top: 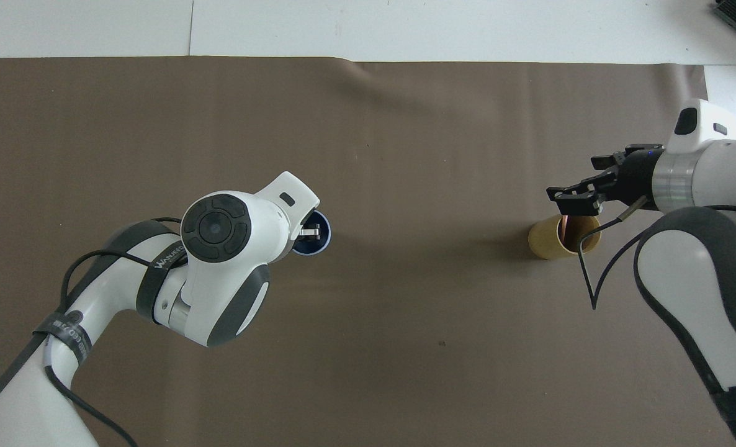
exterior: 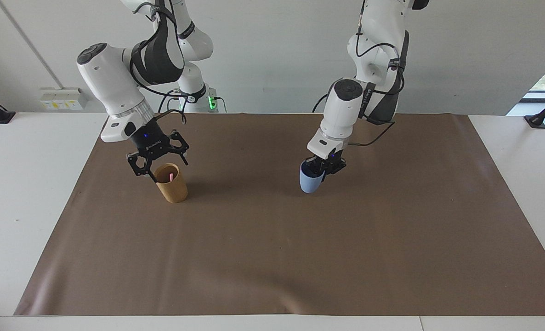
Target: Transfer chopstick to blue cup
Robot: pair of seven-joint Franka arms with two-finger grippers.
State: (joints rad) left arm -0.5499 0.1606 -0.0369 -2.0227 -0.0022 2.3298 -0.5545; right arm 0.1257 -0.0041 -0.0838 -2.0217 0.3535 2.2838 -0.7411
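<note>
Chopstick (exterior: 170,176) stands in the tan cup (exterior: 172,185) toward my right arm's end of the desk (exterior: 6,193), mostly hidden by the cup's wall. My right hand (exterior: 159,165) tilts down over the cup's rim, fingers spread. My left hand (exterior: 324,169), clamped on the blue cup's (exterior: 310,179) rim, holds it upright over mid-mat (exterior: 272,257). Bare mat lies all around. My left arm hides part of the blue cup from overhead.

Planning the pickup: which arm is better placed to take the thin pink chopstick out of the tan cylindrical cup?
The right. Its open right gripper hangs over the tan cylindrical cup holding the thin pink chopstick; the left gripper is shut on the light-blue tumbler.
</note>
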